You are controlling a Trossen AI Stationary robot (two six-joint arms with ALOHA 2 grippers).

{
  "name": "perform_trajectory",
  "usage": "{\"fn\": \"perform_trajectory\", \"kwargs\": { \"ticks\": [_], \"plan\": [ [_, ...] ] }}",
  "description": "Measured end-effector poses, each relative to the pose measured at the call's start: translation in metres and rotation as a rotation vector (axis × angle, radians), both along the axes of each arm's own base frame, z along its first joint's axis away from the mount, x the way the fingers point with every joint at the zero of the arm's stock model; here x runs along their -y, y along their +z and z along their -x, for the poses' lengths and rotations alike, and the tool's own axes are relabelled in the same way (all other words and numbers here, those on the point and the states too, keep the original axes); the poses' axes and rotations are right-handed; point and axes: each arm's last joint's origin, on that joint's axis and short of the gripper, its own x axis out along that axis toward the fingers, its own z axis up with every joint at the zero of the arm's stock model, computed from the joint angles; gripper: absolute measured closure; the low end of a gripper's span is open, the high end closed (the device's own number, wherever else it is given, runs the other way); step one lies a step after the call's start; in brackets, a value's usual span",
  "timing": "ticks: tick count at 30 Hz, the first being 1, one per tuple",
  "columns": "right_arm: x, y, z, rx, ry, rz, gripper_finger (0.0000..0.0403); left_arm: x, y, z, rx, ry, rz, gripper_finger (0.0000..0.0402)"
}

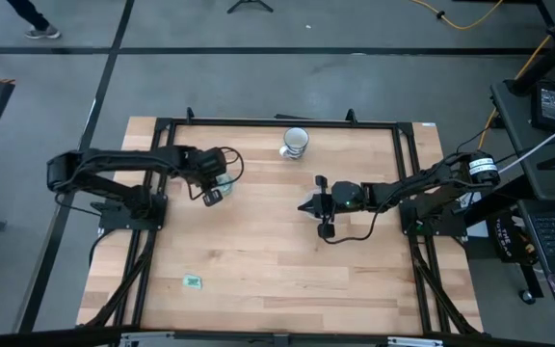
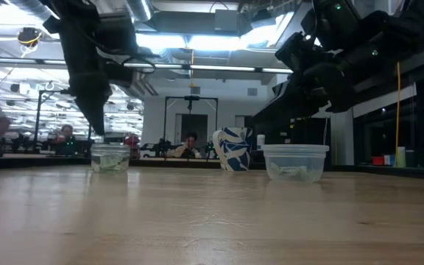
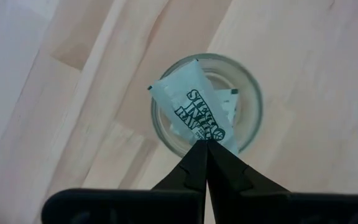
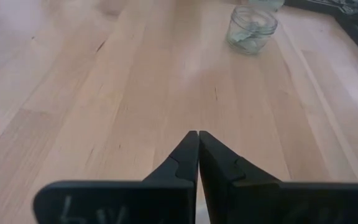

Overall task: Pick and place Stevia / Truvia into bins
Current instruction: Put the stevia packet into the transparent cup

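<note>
In the left wrist view, a light green and white Stevia packet [image 3: 191,106] with dark print hangs over the mouth of a small clear cup [image 3: 248,106]. My left gripper [image 3: 205,142] is shut on the packet. Another packet [image 3: 227,102] lies inside that cup. The cup [image 2: 110,157] stands at the table's left, under my left gripper [image 1: 214,193]. A wider clear bin [image 2: 294,162] holds packets, below my right arm. My right gripper [image 4: 198,134] is shut on nothing, above bare wood near the table's middle. One packet [image 1: 193,281] lies flat near the table's front left. My left gripper pinches one end of the packet [image 3: 209,134] between its two fingertips. The fingers come steeply from above. The packet sticks out past the fingertips, lifted clear, over the cup's open mouth.
A blue and white patterned cup [image 1: 295,142] stands near the table's far edge, also seen in the low view [image 2: 232,149] between the two clear cups. A black frame [image 1: 277,122] runs around the tabletop. People sit in the room beyond the table.
</note>
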Motion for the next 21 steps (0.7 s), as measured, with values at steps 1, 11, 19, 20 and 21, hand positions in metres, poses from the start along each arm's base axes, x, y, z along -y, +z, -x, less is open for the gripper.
{"fn": "perform_trajectory", "kwargs": {
  "ticks": [1, 11, 19, 20, 21],
  "plan": [
    [0.000, 0.000, 0.000, 0.000, 0.000, 0.000, 0.0386, -0.001, -0.001, 0.000, -0.008, 0.003, 0.001, 0.0399],
    [0.000, 0.000, 0.000, 0.001, 0.000, 0.000, 0.0386, -0.005, -0.011, -0.005, -0.039, -0.014, 0.044, 0.0400],
    [0.000, 0.000, 0.000, 0.003, -0.001, -0.002, 0.0386, -0.006, -0.016, -0.007, -0.060, -0.018, 0.065, 0.0400],
    [0.000, 0.000, 0.000, 0.003, -0.001, -0.002, 0.0386, -0.006, -0.016, -0.007, -0.062, -0.018, 0.066, 0.0399],
    [0.000, 0.000, 0.000, 0.003, -0.001, -0.003, 0.0386, -0.006, -0.017, -0.008, -0.065, -0.018, 0.067, 0.0399]
  ]
}}
